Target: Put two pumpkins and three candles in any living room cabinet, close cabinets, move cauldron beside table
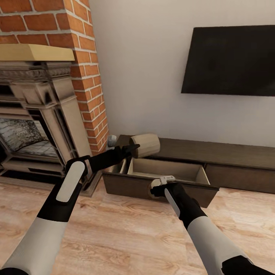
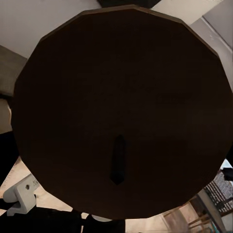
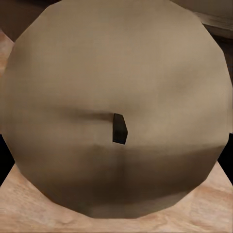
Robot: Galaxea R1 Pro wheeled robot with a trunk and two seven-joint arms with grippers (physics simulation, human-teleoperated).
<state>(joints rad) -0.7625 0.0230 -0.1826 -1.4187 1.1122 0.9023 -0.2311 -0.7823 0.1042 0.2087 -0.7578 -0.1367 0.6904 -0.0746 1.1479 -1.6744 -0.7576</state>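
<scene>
The cabinet (image 1: 236,153) is a long, low dark-brown unit along the wall, with one drawer (image 1: 168,169) pulled open to show a tan interior. My left gripper (image 1: 134,147) is shut on a candle (image 1: 147,144), held on its side over the drawer's back left corner. In the left wrist view this candle's round top (image 2: 121,87) is in shadow, with its wick pointing at the camera. My right gripper (image 1: 160,184) is shut on a second candle (image 1: 154,184) just above the drawer's front panel. Its cream top (image 3: 116,68) and wick show in the right wrist view.
An ornate fireplace surround (image 1: 46,114) and a brick chimney (image 1: 89,76) stand to the left of the cabinet. A dark television (image 1: 229,61) hangs on the wall above it. A small grey part of my left wrist shows in front of the bricks. Wooden floor (image 1: 126,236) lies in front.
</scene>
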